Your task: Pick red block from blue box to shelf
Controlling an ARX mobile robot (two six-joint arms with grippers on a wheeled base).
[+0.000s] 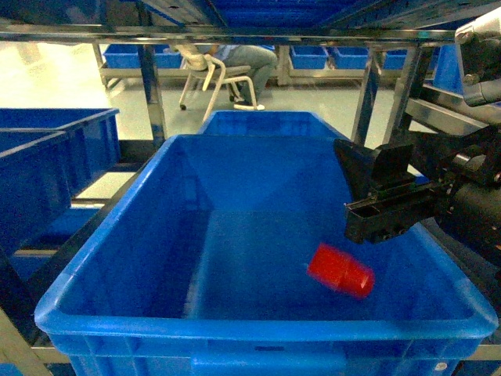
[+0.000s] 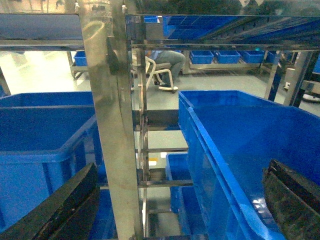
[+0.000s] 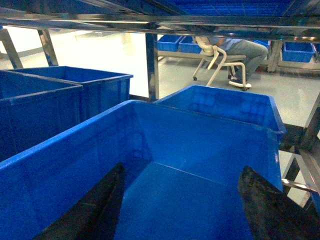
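Note:
The red block [image 1: 340,271] lies on its side on the floor of the blue box [image 1: 133,251], near the right wall. My right gripper [image 1: 376,196] hovers open just above the block, at the box's right rim. In the right wrist view the open right gripper [image 3: 182,210] looks down into the blue box [image 3: 200,135] and the block is hidden. My left gripper [image 2: 175,210] is open and empty, facing a post of the shelf [image 2: 107,125], with the blue box [image 2: 260,145] to its right. The left gripper is out of the head view.
Deep blue crates [image 1: 47,157] stand on the shelf [image 1: 153,94] to the left. Another blue bin [image 1: 266,123] sits behind the box. A steel tier [image 1: 235,33] runs overhead. A person sits on a white chair [image 1: 215,78] beyond the rack.

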